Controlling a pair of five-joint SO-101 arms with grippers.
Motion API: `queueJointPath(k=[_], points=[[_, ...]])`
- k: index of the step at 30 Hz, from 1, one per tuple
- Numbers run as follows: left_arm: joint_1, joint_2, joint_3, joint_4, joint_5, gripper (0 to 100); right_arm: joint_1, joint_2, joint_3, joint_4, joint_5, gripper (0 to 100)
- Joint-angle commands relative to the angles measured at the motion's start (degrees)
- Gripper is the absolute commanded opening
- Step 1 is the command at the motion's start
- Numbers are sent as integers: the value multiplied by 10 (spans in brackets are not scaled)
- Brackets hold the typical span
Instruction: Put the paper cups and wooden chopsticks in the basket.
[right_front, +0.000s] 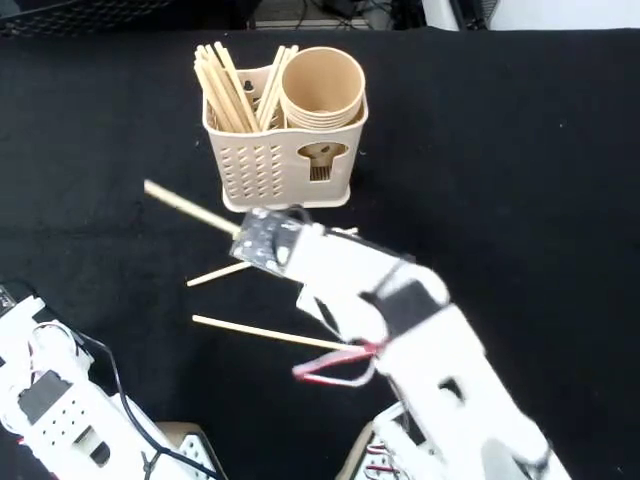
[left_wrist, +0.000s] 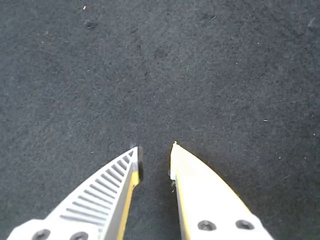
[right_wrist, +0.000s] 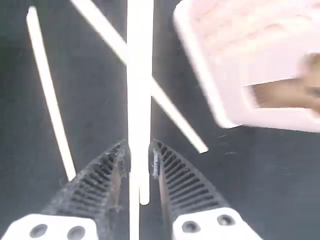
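A beige basket (right_front: 275, 165) at the back of the black table holds stacked paper cups (right_front: 322, 85) and several wooden chopsticks (right_front: 230, 85). Just in front of it, my right gripper (right_front: 262, 240) is shut on two chopsticks (right_front: 190, 210) that stick out to the left, off the cloth. In the right wrist view the held chopsticks run straight out between the toothed fingers of the gripper (right_wrist: 139, 147), beside the basket (right_wrist: 210, 85). Two loose chopsticks (right_front: 215, 273) (right_front: 265, 333) lie on the cloth. My left gripper (left_wrist: 154, 148) hovers over bare cloth, fingers partly open and empty.
The left arm's white body (right_front: 50, 400) sits at the front left corner. Red wires (right_front: 335, 370) loop beside the right arm, over the end of the nearer loose chopstick. Black cloth (right_front: 520, 180) stretches to the right of the basket.
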Motion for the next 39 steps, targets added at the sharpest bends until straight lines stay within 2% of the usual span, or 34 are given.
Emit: queueJointPath(k=[1,6,12,17,23,32,39], points=[[7,-7,-27,-10,4,120,-9,-108,-51,-14,-78,12],[7,-7,-27,-10,4,120,-41,-145,-108,-105,-140,12],[7,-7,-27,-8,3,120,-47,-124,-113,-361,-201,12],[7,-7,-27,-7,3,120,-47,-41,-116,-549,-236,12],[7,-7,-27,-6,3,120,-45,103,-134,-706,-268,12],[7,-7,-27,-6,3,121,-28,285,-278,-725,-268,12],[7,-7,-27,-6,2,121,2,357,-284,-725,-270,12]])
